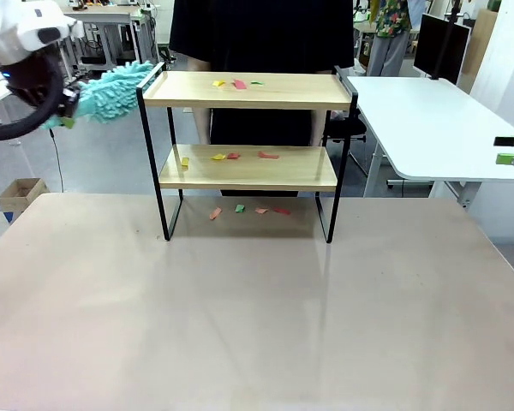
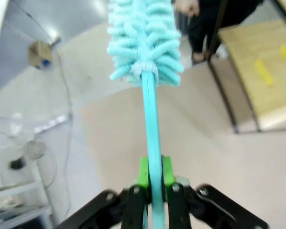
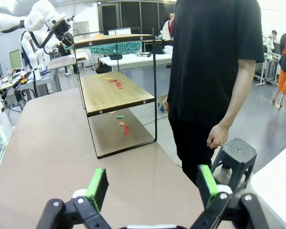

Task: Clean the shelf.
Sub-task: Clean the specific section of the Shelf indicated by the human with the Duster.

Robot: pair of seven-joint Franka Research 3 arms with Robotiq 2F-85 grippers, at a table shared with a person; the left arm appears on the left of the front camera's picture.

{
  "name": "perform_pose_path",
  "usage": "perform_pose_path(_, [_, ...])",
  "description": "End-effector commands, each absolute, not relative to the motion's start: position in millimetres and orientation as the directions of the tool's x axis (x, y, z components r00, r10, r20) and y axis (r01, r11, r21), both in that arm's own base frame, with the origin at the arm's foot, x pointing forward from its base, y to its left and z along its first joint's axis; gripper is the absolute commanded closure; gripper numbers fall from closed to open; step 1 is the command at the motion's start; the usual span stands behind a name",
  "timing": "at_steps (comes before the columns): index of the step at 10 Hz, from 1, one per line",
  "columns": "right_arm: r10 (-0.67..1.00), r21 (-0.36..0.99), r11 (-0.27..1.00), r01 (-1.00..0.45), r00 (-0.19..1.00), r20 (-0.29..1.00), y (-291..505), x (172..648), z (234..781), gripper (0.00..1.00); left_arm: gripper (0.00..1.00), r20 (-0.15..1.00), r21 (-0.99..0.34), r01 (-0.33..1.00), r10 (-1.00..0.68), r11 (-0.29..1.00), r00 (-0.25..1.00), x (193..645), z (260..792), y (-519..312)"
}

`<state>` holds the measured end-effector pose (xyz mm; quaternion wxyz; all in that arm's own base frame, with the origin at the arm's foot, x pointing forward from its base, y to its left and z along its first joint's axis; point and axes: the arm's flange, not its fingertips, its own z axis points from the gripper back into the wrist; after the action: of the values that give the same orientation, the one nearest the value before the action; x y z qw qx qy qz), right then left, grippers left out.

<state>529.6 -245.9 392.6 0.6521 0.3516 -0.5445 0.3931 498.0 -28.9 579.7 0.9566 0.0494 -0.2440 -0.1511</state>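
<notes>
The shelf [image 1: 300, 87] stands on the counter [image 1: 240, 325], at the far side, in the middle. A person [image 1: 261, 34] in black stands right behind it.

The left pincer [image 2: 155, 171] is up high, to the left of the shelf, about level with the top board. It is clamped tight on the thin blue stick of a fluffy duster [image 1: 111, 90]. The fluffy end points at the shelf and sits right at the left end of the top board. I cannot tell if it touches.

The right pincer [image 3: 152, 183] is far off to the right, well apart from the shelf. Its jaws are wide apart and hold nothing.

Small paper bits [image 1: 238, 84] lie on the top board, on the low board, and on the counter under the shelf.
</notes>
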Motion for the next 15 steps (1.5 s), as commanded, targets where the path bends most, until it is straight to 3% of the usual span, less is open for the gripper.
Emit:
perform_pose_path(1, [0.134, 0.025, 0.442, -0.897, 0.094, 0.986, -245, 530, 395, 0.0, 0.87, 0.298, 0.248, 0.374, -0.438, 0.894, 0.848, 465, 606, 7])
perform_pose_path(5, [0.134, 0.025, 0.442, -0.897, 0.094, 0.986, -245, 530, 395, 0.0, 0.87, -0.063, 0.324, 0.686, -0.709, 0.651, 0.702, 383, 636, 41])
perform_pose_path(7, [0.134, 0.025, 0.442, -0.897, 0.094, 0.986, -245, 530, 395, 0.0, 0.87, -0.191, 0.163, 0.879, -0.86, 0.447, 0.473, 344, 634, 40])
perform_pose_path(12, [0.134, 0.025, 0.442, -0.897, 0.094, 0.986, -245, 530, 395, 0.0, 0.87, -0.179, -0.059, 0.994, -0.98, 0.094, 0.082, 323, 610, -1])
perform_pose_path(15, [0.134, 0.025, 0.442, -0.897, 0.094, 0.986, -245, 530, 395, 0.0, 0.87, -0.19, -0.039, 0.988, -0.972, 0.148, 0.138, 323, 612, -2])
